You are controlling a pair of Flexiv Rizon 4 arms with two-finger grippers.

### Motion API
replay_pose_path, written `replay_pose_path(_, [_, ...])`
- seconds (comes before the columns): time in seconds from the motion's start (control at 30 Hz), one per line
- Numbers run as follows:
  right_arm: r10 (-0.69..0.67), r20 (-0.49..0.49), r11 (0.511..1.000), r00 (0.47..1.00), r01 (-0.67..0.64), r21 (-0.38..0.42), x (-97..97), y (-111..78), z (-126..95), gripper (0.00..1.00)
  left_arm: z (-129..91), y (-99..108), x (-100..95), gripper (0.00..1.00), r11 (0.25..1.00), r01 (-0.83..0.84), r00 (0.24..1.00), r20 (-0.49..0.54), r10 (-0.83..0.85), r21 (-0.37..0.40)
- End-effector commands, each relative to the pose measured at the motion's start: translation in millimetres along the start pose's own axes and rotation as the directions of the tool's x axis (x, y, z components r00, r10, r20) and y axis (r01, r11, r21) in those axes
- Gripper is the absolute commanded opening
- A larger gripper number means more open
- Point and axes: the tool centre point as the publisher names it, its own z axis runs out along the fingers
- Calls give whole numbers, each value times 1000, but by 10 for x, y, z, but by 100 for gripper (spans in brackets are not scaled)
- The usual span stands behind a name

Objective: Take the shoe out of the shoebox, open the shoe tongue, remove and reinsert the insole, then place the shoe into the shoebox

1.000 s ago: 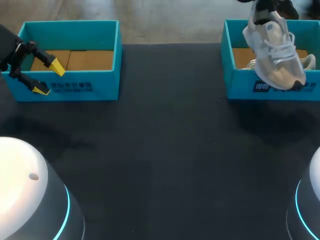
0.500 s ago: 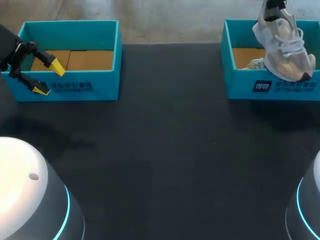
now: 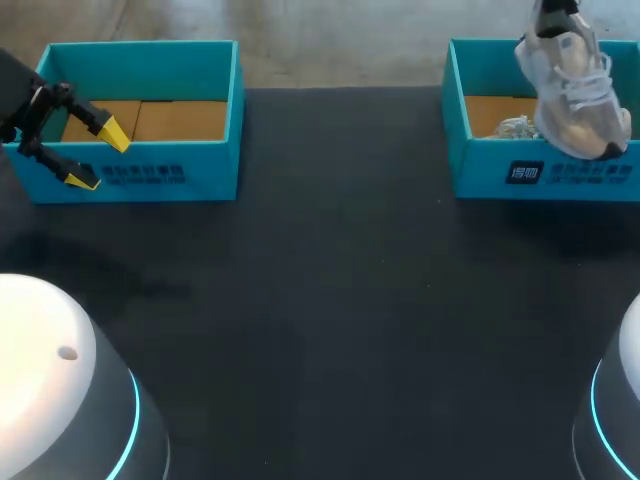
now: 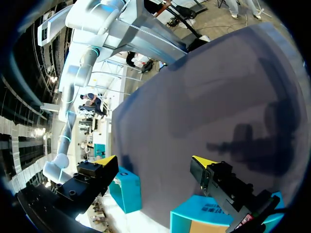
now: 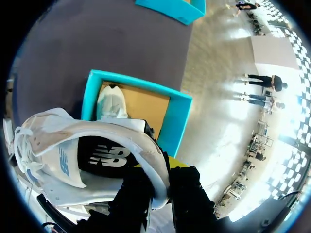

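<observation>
The right gripper (image 5: 163, 191) was clamped on the heel collar of the white shoe (image 3: 572, 95), one finger inside the opening and one outside; the shoe hung in the air, toe lowest, over the right shoebox (image 3: 480, 172) at the far right of the counter (image 3: 340, 280), and whether it touched the box could not be told; a pale bundle (image 5: 112, 102) lay on the box's cardboard floor, shoe or paper I could not tell. The left gripper (image 3: 97, 157) stood spread and empty just in front of the left shoebox (image 3: 150, 175) at the far left.

The shoe looked light, with a soft mesh upper that would fold under pressure and a firmer sole; the padded heel collar seemed the stiffest part of the upper, so the present hold was probably the soundest. The loose laces might snag on a box wall. For the tongue and insole, a second hold near the toe or mid-sole would likely be needed to stop it swinging.
</observation>
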Motion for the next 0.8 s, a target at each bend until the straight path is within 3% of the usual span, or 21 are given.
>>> replay_pose_path(0.03, [6,2,1000,1000,-6,-3,-116,-254,59,0,1,-6,-1,100,1000,-1,1000,-2,1,-1])
replay_pose_path(0.23, [11,6,999,1000,-11,-40,-144,-439,-8,0,1,-6,-1,100,1000,-1,1000,-2,1,-1])
replay_pose_path(0.53, [-17,-15,1000,1000,17,-6,-110,-578,-43,0,1,-6,-1,100,1000,-1,1000,-2,1,-1])
replay_pose_path(0.8, [-17,-15,1000,1000,17,-6,-110,-578,-43,0,1,-6,-1,100,1000,-1,1000,-2,1,-1])
